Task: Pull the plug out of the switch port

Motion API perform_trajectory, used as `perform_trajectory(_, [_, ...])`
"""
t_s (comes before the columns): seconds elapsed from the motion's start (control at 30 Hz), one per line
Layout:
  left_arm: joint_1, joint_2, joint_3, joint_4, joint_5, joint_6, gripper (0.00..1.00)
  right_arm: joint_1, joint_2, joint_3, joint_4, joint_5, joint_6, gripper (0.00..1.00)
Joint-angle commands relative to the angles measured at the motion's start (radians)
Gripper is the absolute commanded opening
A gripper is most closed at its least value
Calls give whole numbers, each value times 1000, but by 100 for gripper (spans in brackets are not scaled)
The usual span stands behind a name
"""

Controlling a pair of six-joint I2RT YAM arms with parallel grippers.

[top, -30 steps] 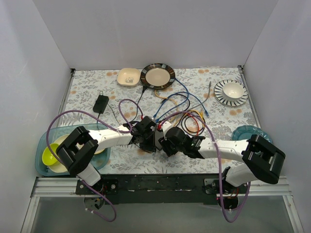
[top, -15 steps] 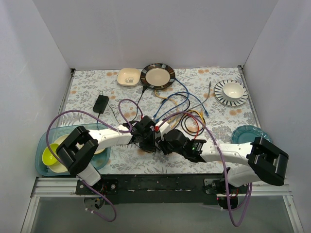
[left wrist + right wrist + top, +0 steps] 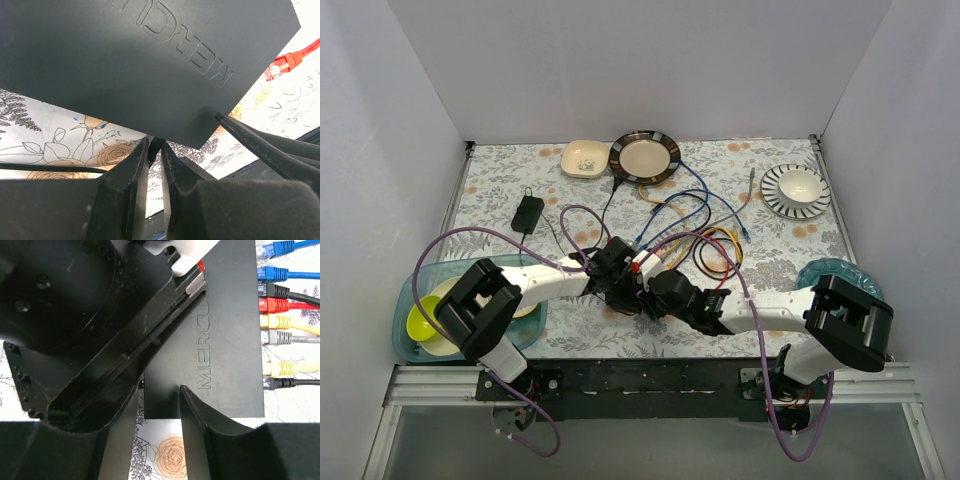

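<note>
Left end effector (image 3: 155,147) nearly closed, at switch (image 3: 125,60) edge | right end effector (image 3: 161,390) open astride it | I should clamp squarely before pulling.

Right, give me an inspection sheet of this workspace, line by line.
Surface: floral-patterned tablecloth, lying flat.
Job's things: flat dark grey rectangular switch, coloured plugs lined along one long edge.
Clutter: small black adapter block; cream square dish; dark-rimmed round plate; striped plate holding white bowl; teal tray holding yellow-green bowl; teal plate.
Hands: left hand nearly closed, tips at the switch's edge; right hand open over its short end, touching no plug.
Cables: coloured leads fan away from the switch across the cloth.
Surroundings: plain white enclosure walls on three sides.
</note>
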Motion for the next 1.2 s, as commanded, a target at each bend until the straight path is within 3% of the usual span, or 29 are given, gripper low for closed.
perform_trajectory(0.0, [-47, -12, -36, -93, 6, -8, 0, 23, 65, 48, 23, -48, -33, 46])
perform_trajectory(0.27, [-47, -36, -58, -100, -5, -15, 0, 24, 116, 25, -6, -25, -22, 41])
perform_trajectory(0.47, [-47, -29, -87, -90, -18, -6, 0, 32, -16, -88, 44, -34, -27, 45])
perform_trajectory(0.67, [-46, -11, -79, -60, -2, 23, 0, 34, -146, -286, 369, -25, -57, 50])
perform_trajectory(1.17, [-47, -16, -59, -59, 52, 23, 0, 127, -65, -260, 498, 105, -135, 48])
